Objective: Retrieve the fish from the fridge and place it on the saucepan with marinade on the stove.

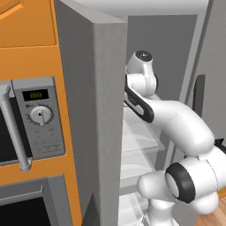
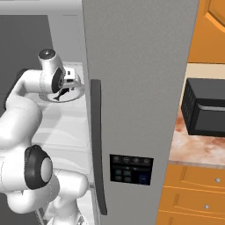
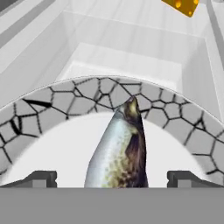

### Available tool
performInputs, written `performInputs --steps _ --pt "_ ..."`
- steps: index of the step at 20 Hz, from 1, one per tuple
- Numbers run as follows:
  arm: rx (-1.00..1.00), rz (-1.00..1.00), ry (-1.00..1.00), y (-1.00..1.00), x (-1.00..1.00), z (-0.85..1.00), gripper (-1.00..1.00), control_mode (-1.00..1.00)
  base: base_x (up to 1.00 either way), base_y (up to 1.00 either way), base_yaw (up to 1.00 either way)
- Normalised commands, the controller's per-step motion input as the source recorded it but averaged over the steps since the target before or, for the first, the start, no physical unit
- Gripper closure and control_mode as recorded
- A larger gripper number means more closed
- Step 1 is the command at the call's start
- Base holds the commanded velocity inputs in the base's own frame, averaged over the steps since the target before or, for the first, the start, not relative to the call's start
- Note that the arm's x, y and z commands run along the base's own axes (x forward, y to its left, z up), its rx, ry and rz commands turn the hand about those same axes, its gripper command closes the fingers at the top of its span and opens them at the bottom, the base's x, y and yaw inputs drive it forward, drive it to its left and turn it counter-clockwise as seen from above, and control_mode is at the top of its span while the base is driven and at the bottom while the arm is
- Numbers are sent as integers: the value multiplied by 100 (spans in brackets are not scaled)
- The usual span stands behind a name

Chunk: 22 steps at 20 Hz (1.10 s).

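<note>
Fridge [image 2: 136, 88]: tall grey steel; one door swung open with its edge toward the left base camera, the other closed and facing the right base camera, carrying a long dark handle [image 2: 98, 145] and a black dispenser panel [image 2: 130, 169]; white shelves [image 1: 139, 145] inside.
Fish [image 3: 120, 151]: silvery and speckled with a dark back; lies on a plate [image 3: 57, 105] with a grey cracked-stone rim and white centre, on an upper fridge shelf; one end rests on the rim, the other is cut off by the bottom of the hand view.
Gripper [image 3: 112, 178]: jaws spread wide — one fingertip [image 3: 41, 178] on each side of the fish, clear of it; nothing held.
Hand view alone: the fish's pattern, the plate's rim pattern, and a yellow block [image 3: 181, 5] further back, cut by the top edge — too little of it to name.
Right base view: the wrist over the plate on the shelf; the fish a small dark shape, hard to read; past the closed door, a black appliance [image 2: 204, 107] on a speckled counter [image 2: 193, 145] with orange cabinets [image 2: 193, 195].
Left base view: the open door hides plate, fish and fingers; the arm [image 1: 176, 128] reaches in behind it; to the left a microwave panel with dial [image 1: 40, 115] set in orange cabinetry.
</note>
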Motion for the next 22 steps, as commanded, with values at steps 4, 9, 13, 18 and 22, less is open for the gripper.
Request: performInputs --steps 4,9,13,18,22 --pt "0 0 0 15 36 -17 -100 -100 0 0 0" --pt "0 0 -6 -17 -23 -50 100 -100 0 0 0" --pt "1 0 0 -7 -1 -1 100 -100 0 0 0" --pt "0 0 -7 0 -8 13 100 -100 0 0 0" --pt "2 -1 -25 0 -53 78 100 -100 0 0 0"
